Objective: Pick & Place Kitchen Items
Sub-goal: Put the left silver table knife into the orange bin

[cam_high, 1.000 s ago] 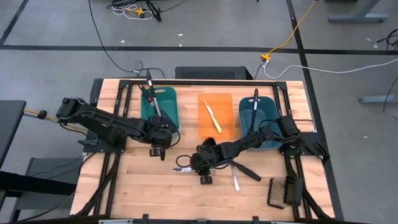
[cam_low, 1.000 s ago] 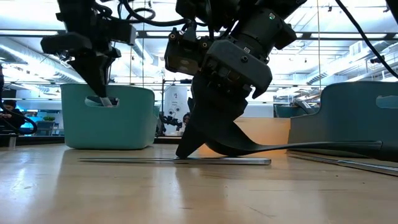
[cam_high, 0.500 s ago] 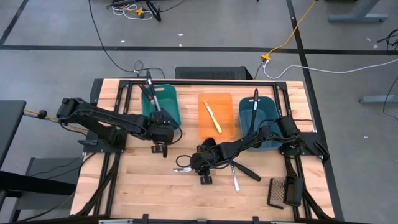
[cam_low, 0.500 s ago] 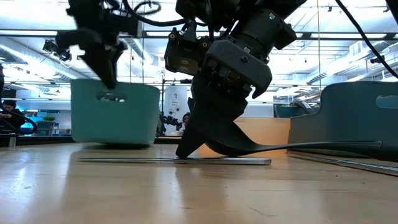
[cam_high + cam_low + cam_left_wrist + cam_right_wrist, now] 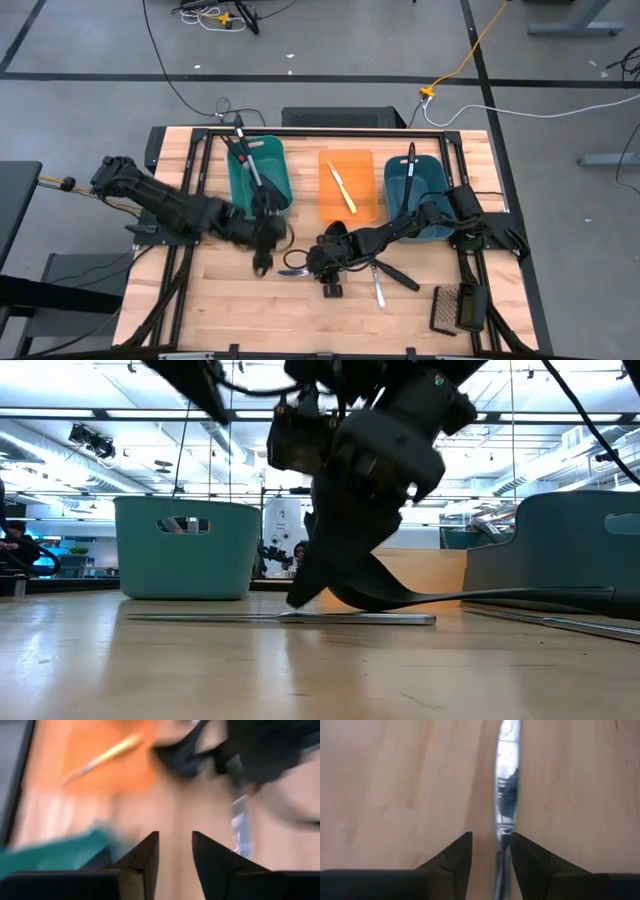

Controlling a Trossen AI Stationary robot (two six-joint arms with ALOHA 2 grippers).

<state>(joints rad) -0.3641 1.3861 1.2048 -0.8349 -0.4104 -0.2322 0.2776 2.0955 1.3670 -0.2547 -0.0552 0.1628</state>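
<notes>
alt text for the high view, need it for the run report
Overhead view of a wooden table: the right gripper reaches down to a silver knife near the table's middle, and the left gripper hangs close beside it. Behind them stand two teal tubs holding black utensils, with an orange tray bearing a yellow knife between.

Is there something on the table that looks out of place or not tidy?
Yes. A black ladle and a silver utensil lie crossed on the bare wood, outside the right teal tub; a silver knife lies flat under the right gripper.

Wooden table (image 5: 220, 290) with tubs (image 5: 262, 170), utensils (image 5: 392, 273)
</notes>
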